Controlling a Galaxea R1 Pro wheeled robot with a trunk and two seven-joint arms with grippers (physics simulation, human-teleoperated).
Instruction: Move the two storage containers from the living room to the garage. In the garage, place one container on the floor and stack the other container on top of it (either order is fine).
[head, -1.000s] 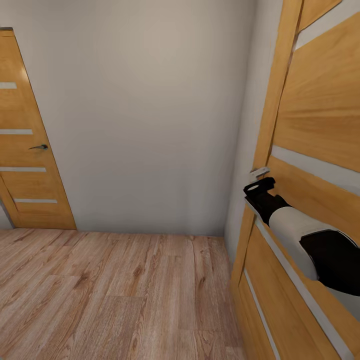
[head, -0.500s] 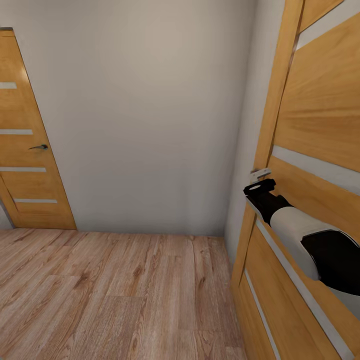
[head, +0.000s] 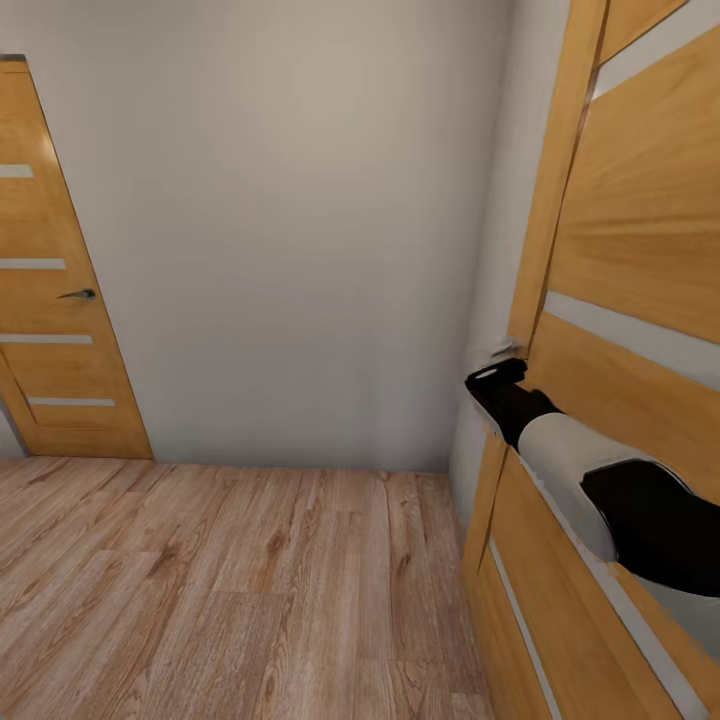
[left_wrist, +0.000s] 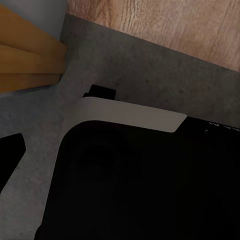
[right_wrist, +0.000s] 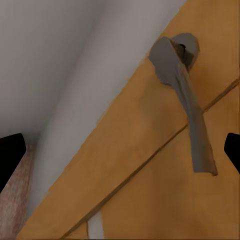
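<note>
Neither storage container is in view. My right gripper (head: 497, 372) is held up against the edge of an orange-wood door (head: 640, 230) with pale glass slits, close on my right. In the right wrist view the right gripper (right_wrist: 120, 155) is open, its dark fingertips (right_wrist: 10, 157) at the picture's two sides. The door's grey lever handle (right_wrist: 187, 115) lies ahead between them, untouched. In the left wrist view, one dark finger (left_wrist: 10, 152) of the left gripper shows beside my own black and white body (left_wrist: 140, 170).
A white wall (head: 290, 220) stands straight ahead, with light wood plank flooring (head: 230, 590) before it. A second orange-wood door (head: 50, 300) with a dark handle (head: 78, 294) is at the far left. Under my base, dull grey floor (left_wrist: 150, 70) meets the planks (left_wrist: 175, 25).
My right arm and gripper have shifted a little to the left along the door's edge. The camera and the room have not moved.
</note>
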